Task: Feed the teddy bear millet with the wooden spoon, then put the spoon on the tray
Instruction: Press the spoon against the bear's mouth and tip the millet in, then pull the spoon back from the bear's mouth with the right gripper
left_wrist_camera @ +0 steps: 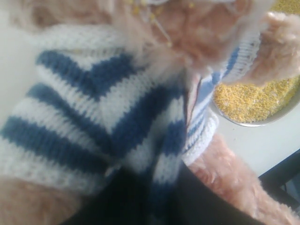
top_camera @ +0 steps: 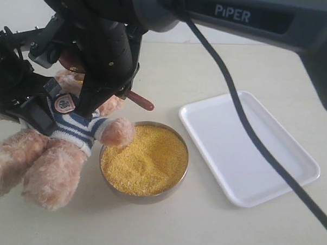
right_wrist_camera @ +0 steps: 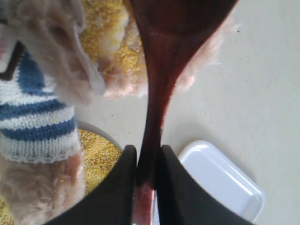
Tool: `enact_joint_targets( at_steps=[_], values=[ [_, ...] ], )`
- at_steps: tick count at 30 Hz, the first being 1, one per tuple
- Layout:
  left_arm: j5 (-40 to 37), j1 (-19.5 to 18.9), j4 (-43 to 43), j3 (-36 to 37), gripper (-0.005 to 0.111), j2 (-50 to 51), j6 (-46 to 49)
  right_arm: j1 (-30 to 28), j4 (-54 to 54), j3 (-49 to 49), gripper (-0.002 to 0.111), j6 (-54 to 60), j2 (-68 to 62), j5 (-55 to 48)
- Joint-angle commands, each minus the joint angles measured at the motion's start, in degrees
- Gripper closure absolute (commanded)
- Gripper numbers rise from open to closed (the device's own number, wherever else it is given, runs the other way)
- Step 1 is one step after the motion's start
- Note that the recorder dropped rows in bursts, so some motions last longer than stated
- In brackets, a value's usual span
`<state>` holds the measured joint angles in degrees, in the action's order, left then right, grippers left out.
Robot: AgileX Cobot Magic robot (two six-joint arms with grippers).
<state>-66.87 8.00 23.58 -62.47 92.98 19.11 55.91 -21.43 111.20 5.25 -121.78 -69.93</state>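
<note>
Wooden spoon (right_wrist_camera: 161, 61) at bear (top_camera: 53, 166), arm (top_camera: 238, 17) overhead

A pale cream table (top_camera: 202, 227) fills nearly the whole exterior view, its top smooth, matte and unpatterned. Along the top of the frame the far edge of the table meets a plain whitish wall (top_camera: 13, 10), best seen in the upper left corner. The light is soft and even, giving only faint, blurred shadows on the tabletop in the lower half. Both wrist views show the same cream surface (right_wrist_camera: 262, 93).
</note>
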Motion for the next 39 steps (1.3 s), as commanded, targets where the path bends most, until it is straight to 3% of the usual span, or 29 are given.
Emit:
enact_joint_targets(
  at_steps=[1, 17, 39],
  values=[
    [-0.4, -0.1, 1.0, 0.1, 0.103, -0.6, 0.7, -0.2, 2.0, 0.3, 0.109, 0.4, 0.2, 0.0],
    [-0.3, -0.1, 0.8, 0.1, 0.103, -0.6, 0.6, -7.4, 12.9, 0.3, 0.109, 1.8, 4.8, 0.0],
    [0.1, -0.1, 0.7, 0.1, 0.103, -0.6, 0.6, -8.0, 18.3, 0.3, 0.109, 2.3, 4.8, 0.0]
  ],
)
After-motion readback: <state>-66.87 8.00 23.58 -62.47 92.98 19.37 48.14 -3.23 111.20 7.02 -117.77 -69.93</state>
